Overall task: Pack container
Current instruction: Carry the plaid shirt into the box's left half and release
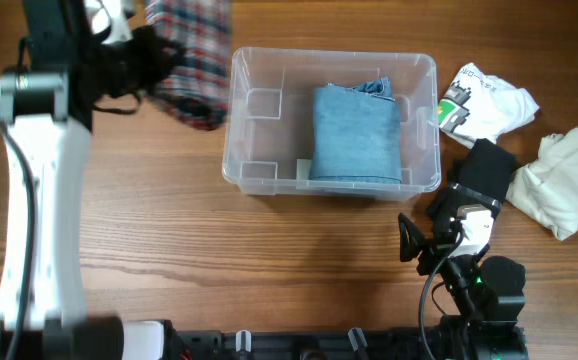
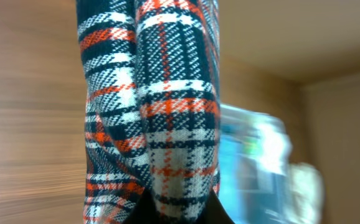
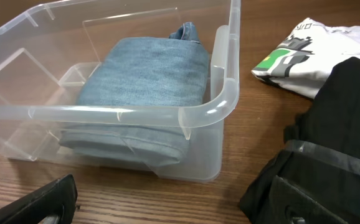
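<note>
Navy, orange and white plaid cloth (image 2: 167, 112) fills the left wrist view. Does the left gripper (image 1: 147, 58) have it, asks the first.

It does, by the look of it, says the second. The fingers seem closed on the cloth, though fabric hides the fingertips. The cloth hangs in a long fold above the table (image 1: 219, 260), just outside the left wall of the container (image 1: 231, 110).

And the container, asks the first.

It stands toward the far middle of the table, says the second. It is clear plastic, with folded denim (image 1: 356, 135) lying in its right half and its left half bare. The right gripper (image 3: 167, 202) rests near the front right corner with its fingers spread wide, holding nothing. A black garment (image 1: 487, 165), a white printed T-shirt (image 1: 489, 100) and a cream garment (image 1: 569, 180) lie on the table to the container's right.

How should the arm place the cloth, asks the first.

Probably by carrying it over the rim high enough for the hanging tail to clear the wall, says the second. It should then lower the cloth into the bare left half beside the denim, and let go only once most of the fabric lies on the base. Released too soon, the tail could drape over the rim.
</note>
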